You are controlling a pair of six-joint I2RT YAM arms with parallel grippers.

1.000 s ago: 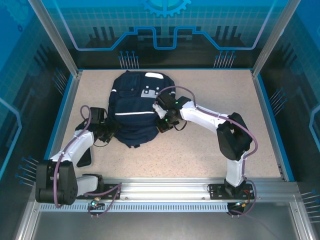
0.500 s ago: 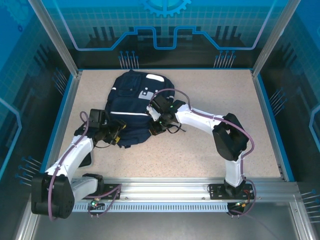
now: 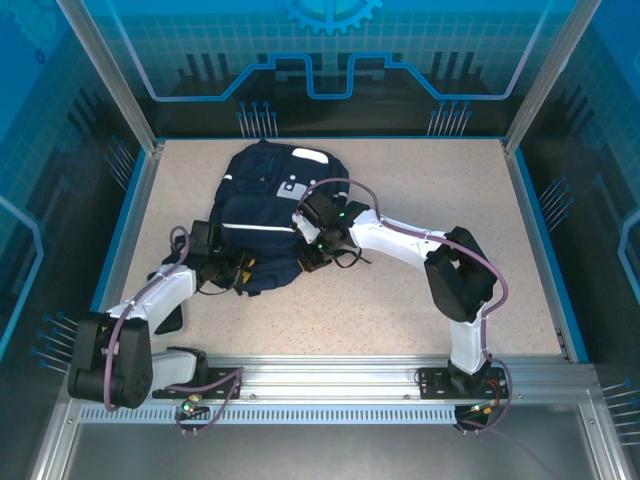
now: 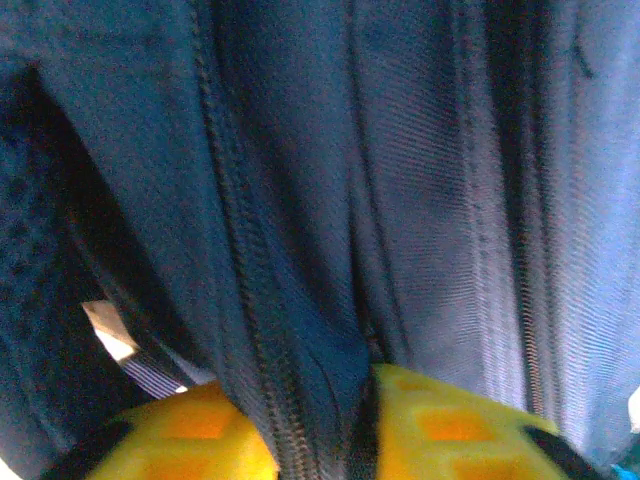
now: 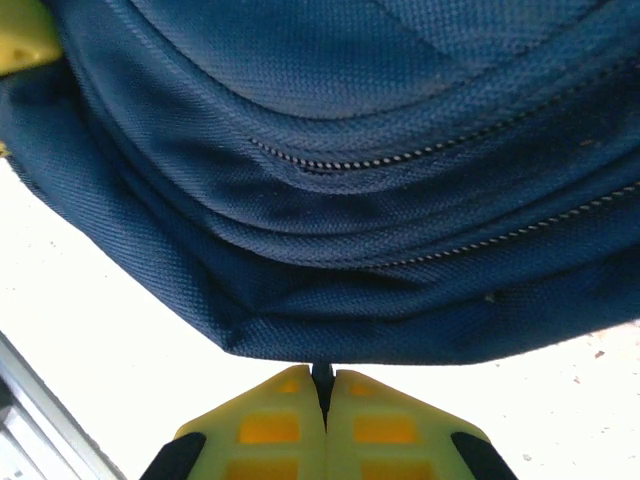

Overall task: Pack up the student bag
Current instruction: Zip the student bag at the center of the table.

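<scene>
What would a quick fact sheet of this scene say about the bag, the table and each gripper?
bag: navy with white stripes, lying on the table
table: speckled beige
left gripper: shut on a zippered fold of the bag
right gripper: shut, pinching a thin dark bit at the bag's edge

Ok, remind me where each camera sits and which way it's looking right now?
Top external: above and behind the arms, looking down on the table and student bag; both arms, left hand and right hand show.
Left wrist: on the left arm, facing bag fabric pinched between its yellow fingers.
Right wrist: low, looking steeply down at the bag's bottom edge; its fingers meet on a thin dark sliver.
Shared: both wrist views catch the bag's zippers close up.
</scene>
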